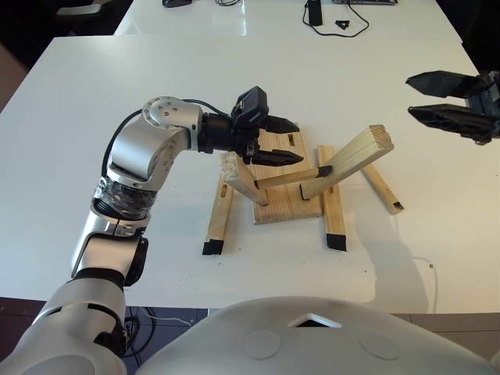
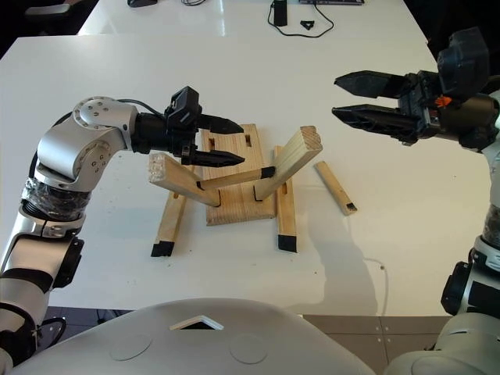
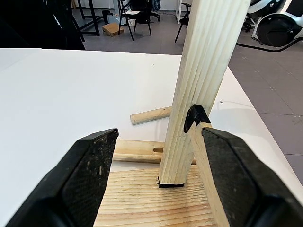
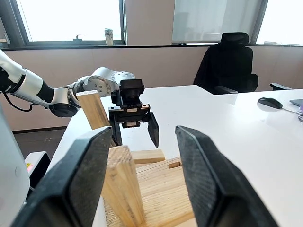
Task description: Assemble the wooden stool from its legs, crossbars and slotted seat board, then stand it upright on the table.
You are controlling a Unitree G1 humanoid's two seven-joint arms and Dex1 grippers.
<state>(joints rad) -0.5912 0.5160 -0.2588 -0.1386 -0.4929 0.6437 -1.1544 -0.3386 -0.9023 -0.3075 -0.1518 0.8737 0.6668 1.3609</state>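
Left gripper (image 1: 299, 141) wide open, empty, over board (image 1: 285, 205) mid-table, by fitted crossbar (image 1: 285, 180). Right gripper (image 2: 336, 95) open, empty, aloft at 2 o'clock. Two legs (image 1: 355, 160) plugged in, leaning. Loose legs (image 1: 219, 219) flat at 9 and 3, spare crossbar (image 1: 383, 187) beyond. Mid-assembly, I'd say. Next: right gripper to the plugged-in right leg.

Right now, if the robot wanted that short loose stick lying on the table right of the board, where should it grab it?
Probably at its bare middle, coming straight down from above with the right gripper, fingers closing across its narrow width. The short stick lies flat on the table, apart from the neighbouring leg, so both long sides look free.
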